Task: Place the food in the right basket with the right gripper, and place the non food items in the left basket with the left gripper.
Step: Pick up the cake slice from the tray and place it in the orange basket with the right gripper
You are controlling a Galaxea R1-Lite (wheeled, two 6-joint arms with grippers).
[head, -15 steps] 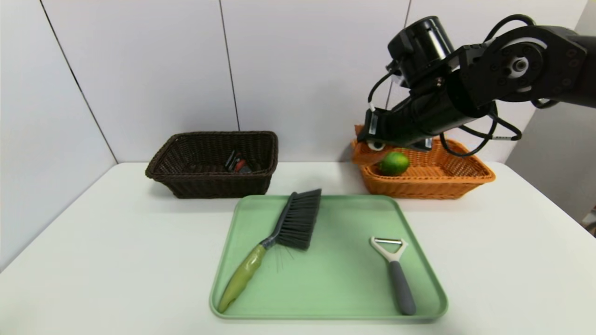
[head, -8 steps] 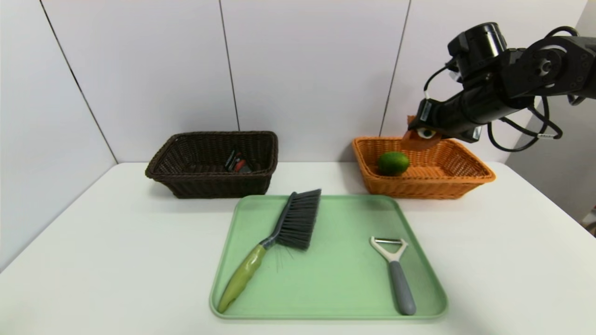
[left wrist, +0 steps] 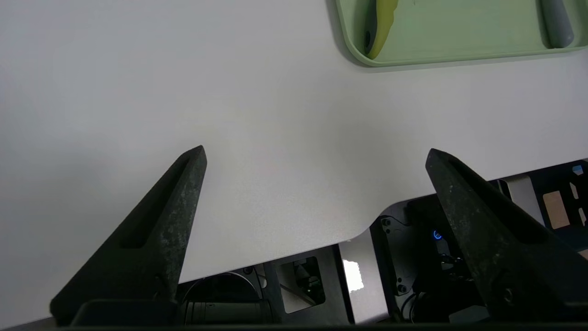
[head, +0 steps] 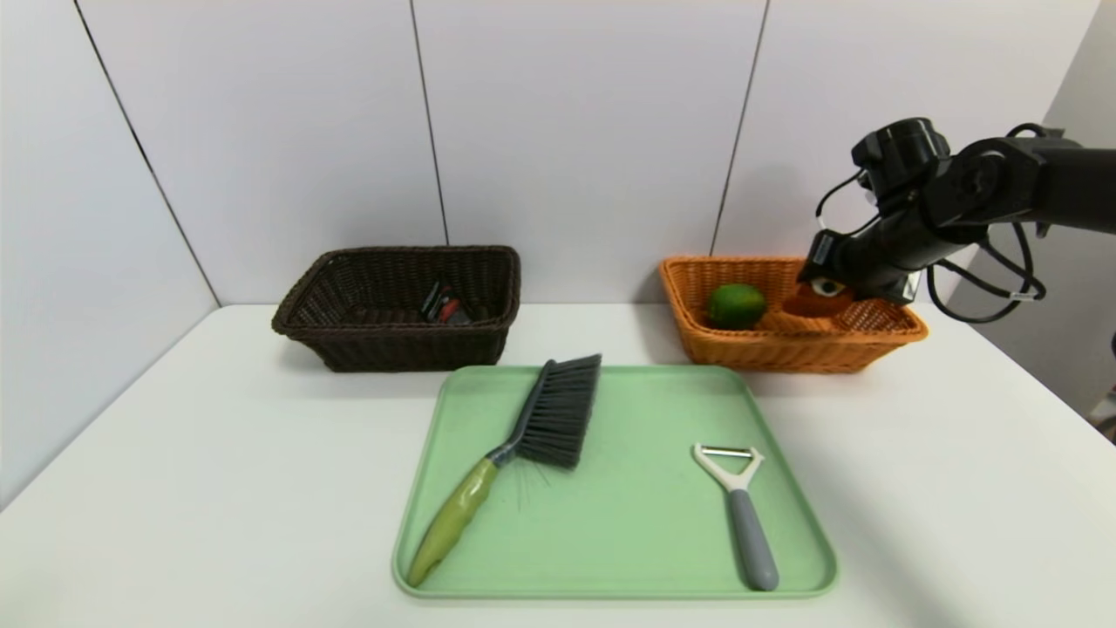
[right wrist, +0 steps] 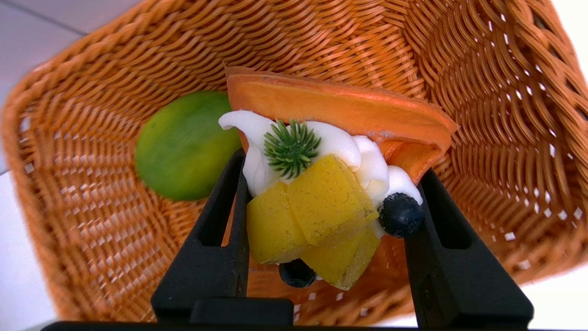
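Note:
My right gripper (right wrist: 331,170) is shut on a fruit crepe (right wrist: 330,138), an orange wrap with white cream, yellow cubes and blueberries. It holds the crepe (head: 815,299) low inside the orange right basket (head: 789,349), beside a green lime (head: 737,305). The same lime (right wrist: 186,145) lies on the basket's floor. A grey brush with a green handle (head: 523,445) and a grey-handled peeler (head: 741,510) lie on the green tray (head: 610,558). My left gripper (left wrist: 316,154) hangs open over the table's near edge, out of the head view.
The dark brown left basket (head: 401,344) stands at the back left with small dark items (head: 445,307) inside. The tray's corner (left wrist: 363,57) shows in the left wrist view. White walls close off the back of the white table (head: 218,471).
My right arm has swung right and down, carrying the crepe from the orange basket's left rim to low inside its right half. Everything else stayed put.

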